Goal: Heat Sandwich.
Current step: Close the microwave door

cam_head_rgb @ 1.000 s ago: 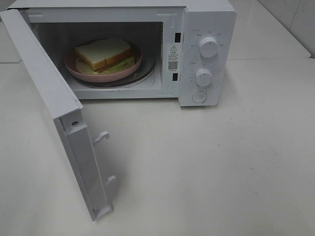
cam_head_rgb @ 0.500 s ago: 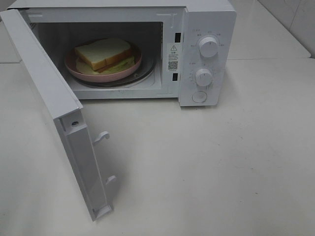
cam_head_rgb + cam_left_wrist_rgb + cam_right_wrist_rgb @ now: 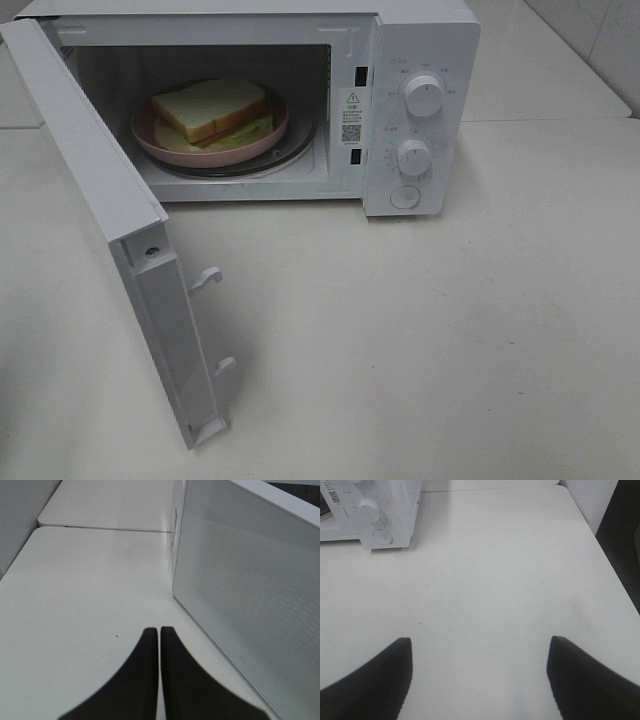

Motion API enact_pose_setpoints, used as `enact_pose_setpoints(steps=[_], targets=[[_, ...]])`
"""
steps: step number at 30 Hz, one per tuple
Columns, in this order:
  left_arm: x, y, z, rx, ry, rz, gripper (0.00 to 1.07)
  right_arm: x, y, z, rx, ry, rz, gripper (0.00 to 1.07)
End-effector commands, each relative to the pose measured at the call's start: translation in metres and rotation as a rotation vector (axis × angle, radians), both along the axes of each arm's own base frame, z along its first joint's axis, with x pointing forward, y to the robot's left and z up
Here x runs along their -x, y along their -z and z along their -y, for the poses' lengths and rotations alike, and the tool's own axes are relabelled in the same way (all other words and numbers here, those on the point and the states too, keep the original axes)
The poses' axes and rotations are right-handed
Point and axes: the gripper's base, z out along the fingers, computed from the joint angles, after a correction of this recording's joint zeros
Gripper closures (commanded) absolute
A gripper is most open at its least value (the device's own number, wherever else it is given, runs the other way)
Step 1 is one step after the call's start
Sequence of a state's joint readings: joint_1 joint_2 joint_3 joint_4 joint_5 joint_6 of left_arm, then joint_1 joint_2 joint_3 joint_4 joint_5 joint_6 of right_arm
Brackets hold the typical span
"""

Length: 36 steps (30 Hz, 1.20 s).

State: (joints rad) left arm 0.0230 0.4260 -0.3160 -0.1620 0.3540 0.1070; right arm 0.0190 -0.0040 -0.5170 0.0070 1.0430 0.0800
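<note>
The sandwich point(image 3: 212, 108), thick white bread with tan crust, lies on a round pink plate point(image 3: 170, 146) inside the white microwave point(image 3: 420, 40). The microwave door point(image 3: 120, 230) stands wide open toward the front left. Neither gripper shows in the exterior high view. In the left wrist view my left gripper point(image 3: 159, 632) is shut and empty, just outside the open door's outer face point(image 3: 250, 585). In the right wrist view my right gripper point(image 3: 480, 647) is open and empty above bare table, with the microwave's control panel point(image 3: 372, 512) off to its far side.
The microwave has two white knobs point(image 3: 424, 95) and a round button point(image 3: 405, 196) on its right panel. The door's two latch hooks point(image 3: 205, 278) stick out from its inner edge. The white table point(image 3: 450, 340) spreads to the front and right.
</note>
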Motion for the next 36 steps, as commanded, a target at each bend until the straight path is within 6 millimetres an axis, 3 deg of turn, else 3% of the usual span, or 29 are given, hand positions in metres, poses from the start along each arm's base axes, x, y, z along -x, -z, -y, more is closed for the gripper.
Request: enact_pose_setpoints(steps=[1, 10, 21, 27, 36], targets=[[-0.013, 0.009, -0.003, 0.023, -0.039, 0.086, 1.07, 0.004, 0.001, 0.001, 0.008, 0.008, 0.038, 0.31], [-0.037, 0.032, -0.009, -0.020, -0.092, 0.156, 1.07, 0.004, 0.001, 0.001, 0.008, 0.008, 0.038, 0.31], [-0.069, 0.050, -0.002, -0.072, 0.009, 0.142, 1.07, 0.004, 0.001, 0.001, 0.008, 0.008, 0.038, 0.31], [-0.080, 0.053, 0.026, -0.126, 0.235, 0.138, 1.07, 0.004, 0.001, 0.001, 0.008, 0.008, 0.038, 0.31], [-0.082, 0.060, 0.049, -0.093, 0.373, 0.143, 1.07, 0.004, 0.001, 0.001, 0.008, 0.008, 0.038, 0.31]])
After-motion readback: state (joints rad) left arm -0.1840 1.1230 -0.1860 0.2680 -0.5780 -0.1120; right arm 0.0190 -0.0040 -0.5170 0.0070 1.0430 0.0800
